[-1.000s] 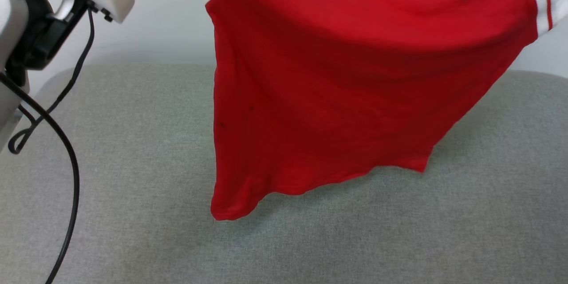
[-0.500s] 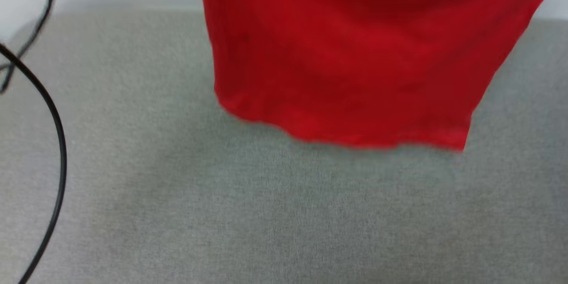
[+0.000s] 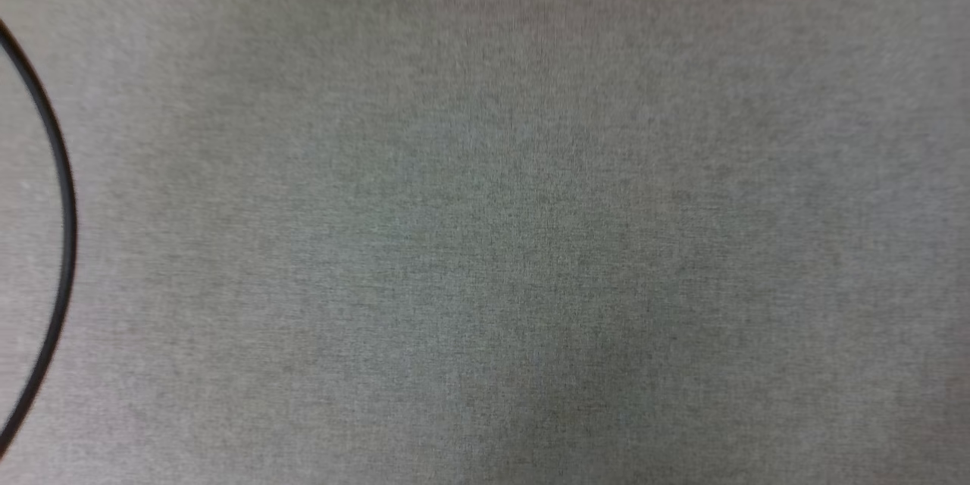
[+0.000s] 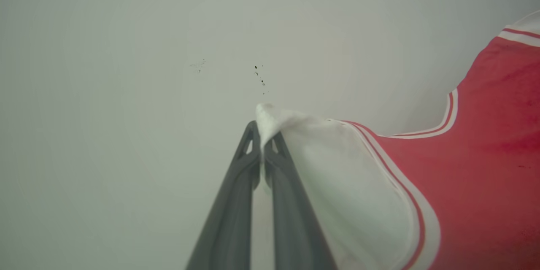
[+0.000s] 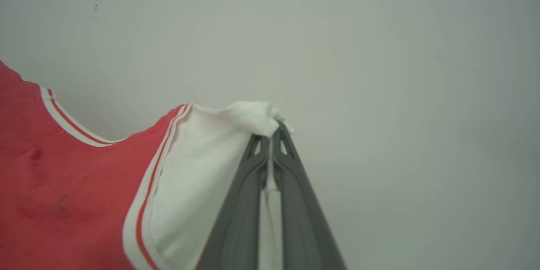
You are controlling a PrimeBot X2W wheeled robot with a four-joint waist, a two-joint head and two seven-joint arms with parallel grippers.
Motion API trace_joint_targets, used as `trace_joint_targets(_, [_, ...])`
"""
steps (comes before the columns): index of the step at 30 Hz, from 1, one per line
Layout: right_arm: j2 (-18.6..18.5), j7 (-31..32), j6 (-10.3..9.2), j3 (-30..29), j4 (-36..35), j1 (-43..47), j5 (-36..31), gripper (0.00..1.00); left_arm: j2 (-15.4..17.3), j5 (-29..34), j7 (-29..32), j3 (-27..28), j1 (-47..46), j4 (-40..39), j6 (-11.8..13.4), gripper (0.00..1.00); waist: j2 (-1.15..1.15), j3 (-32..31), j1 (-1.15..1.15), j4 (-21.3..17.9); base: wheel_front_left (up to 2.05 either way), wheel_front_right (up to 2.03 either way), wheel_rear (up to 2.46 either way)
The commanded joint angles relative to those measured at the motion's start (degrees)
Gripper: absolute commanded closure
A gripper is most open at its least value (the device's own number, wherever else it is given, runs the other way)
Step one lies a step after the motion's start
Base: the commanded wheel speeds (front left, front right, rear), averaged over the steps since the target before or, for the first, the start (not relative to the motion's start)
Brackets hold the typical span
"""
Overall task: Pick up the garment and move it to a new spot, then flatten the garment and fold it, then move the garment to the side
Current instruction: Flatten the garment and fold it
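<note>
Grey woven surface (image 3: 530, 242) under the head camera, with a black cable (image 3: 67, 227) arcing at far left. This view has swung downward; a second ago the red body hung across it. Against a pale wall (image 4: 126, 50), the left gripper (image 4: 262, 133) is clamped on one white sleeve (image 4: 337, 177) and the right gripper (image 5: 270, 133) on the opposite sleeve (image 5: 202, 164). The garment (image 4: 485, 168) hangs spread between them. Judged: transfer under way, lay-down pending.

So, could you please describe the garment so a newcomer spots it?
Against the plain pale backdrop, the left gripper and right gripper each pinch a white sleeve. Between them hangs the red jersey shirt, edged with red-white striped trim.
</note>
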Motion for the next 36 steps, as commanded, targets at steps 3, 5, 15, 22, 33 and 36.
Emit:
trace_joint_targets(3, [1.2, -1.8, -0.08, 1.6, 3.9, -4.5, -0.8, 1.0, -0.8, 0.5, -1.5, 0.3, -2.6, 2.6, -0.4, 1.0, 0.0, 4.5, -0.02, -0.2, 0.0, 0.0, 0.0])
trace_joint_targets(5, [1.7, -3.1, -0.08, 2.8, 6.0, -6.0, -0.8, 1.0, -1.3, 0.2, -2.5, 0.5, -3.2, 4.2, -0.5, 1.0, 0.0, 5.4, -0.02, -0.3, 0.0, 0.0, 0.0])
trace_joint_targets(15, [1.2, -9.8, -0.08, 11.4, 12.0, -1.6, 2.7, 1.0, -1.5, -1.1, -6.1, -0.1, 4.0, 8.1, -1.9, 1.0, 0.0, 4.6, -0.02, -0.4, 0.0, 0.0, 0.0])
trace_joint_targets(22, [-1.4, -10.9, -0.08, 18.8, 9.3, 7.7, 8.7, 1.0, 0.3, -3.0, -7.4, 0.3, 14.9, 5.7, -1.3, 1.0, 0.0, 1.0, -0.02, -0.4, 0.0, 0.0, 0.0])
trace_joint_targets(33, [-5.7, -12.0, -0.08, 24.8, 0.3, 28.9, 14.8, 1.0, 5.5, -7.4, -7.8, 1.5, 40.1, -6.2, 3.5, 1.0, 0.0, -6.7, -0.02, -0.2, 0.0, 0.0, 0.0])
trace_joint_targets(36, [-6.4, -11.8, -0.08, 24.8, -1.6, 33.1, 15.5, 1.0, 6.8, -8.3, -7.8, 1.7, 45.8, -9.0, 5.1, 1.0, 0.0, -8.2, -0.02, -0.4, 0.0, 0.0, 0.0])
